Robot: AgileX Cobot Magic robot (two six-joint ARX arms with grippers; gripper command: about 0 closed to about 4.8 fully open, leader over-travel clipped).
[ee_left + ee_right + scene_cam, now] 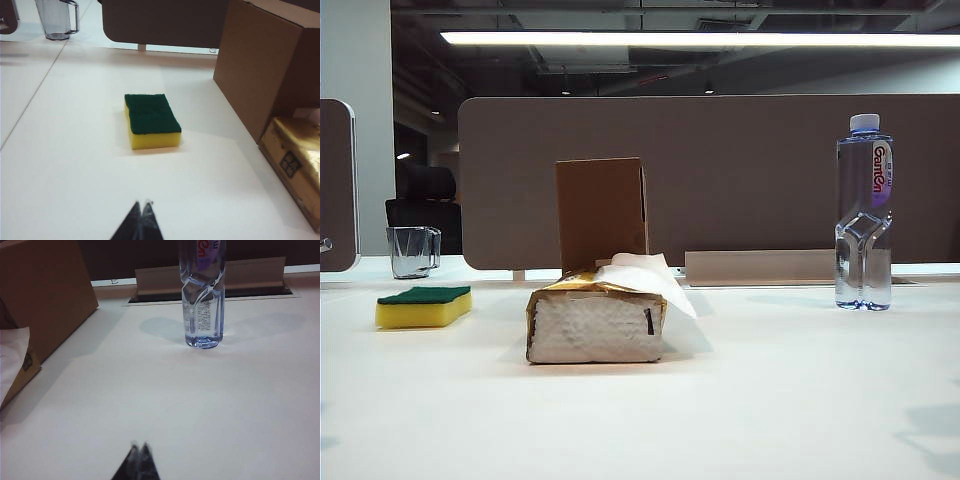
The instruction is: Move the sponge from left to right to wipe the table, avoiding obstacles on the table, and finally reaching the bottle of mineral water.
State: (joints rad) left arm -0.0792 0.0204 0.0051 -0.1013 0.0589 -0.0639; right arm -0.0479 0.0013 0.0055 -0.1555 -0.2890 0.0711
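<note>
Count on the table (pixel 770 400): one sponge, one tissue pack, one cardboard box, one bottle, one glass mug.

Sponge (pixel 424 306) sits flat on the left side of the white tabletop, green scouring face up, yellow foam below. Nothing touches it. Left wrist view shows the same sponge (pixel 151 120) lying well ahead of the left gripper (pixel 141 220), bare table between them.

Obstacles are in the middle — gold-wrapped tissue pack (pixel 597 318) lying nearest the exterior camera with one white sheet pulled up out of its top, and the brown cardboard box (pixel 601 213) upright just behind it. From the front I can't tell whether the two actually touch; the left wrist view has the box (pixel 260 65) and the pack (pixel 297 165) right against each other, probably in contact.

Bottle of mineral water (pixel 864 212) stands upright on the right side, cap on, purple-and-white label near the top, well apart from the obstacles. In the right wrist view the bottle (pixel 203 295) is straight ahead of the right gripper (pixel 139 460), with clear table between.

Glass mug (pixel 413 250) is at the far left, behind the sponge — on the adjoining surface past a seam.

Both grippers: only the dark fingertips show in their wrist views, pressed together to a point, clenched on nothing. Neither arm appears in the exterior view.
</note>
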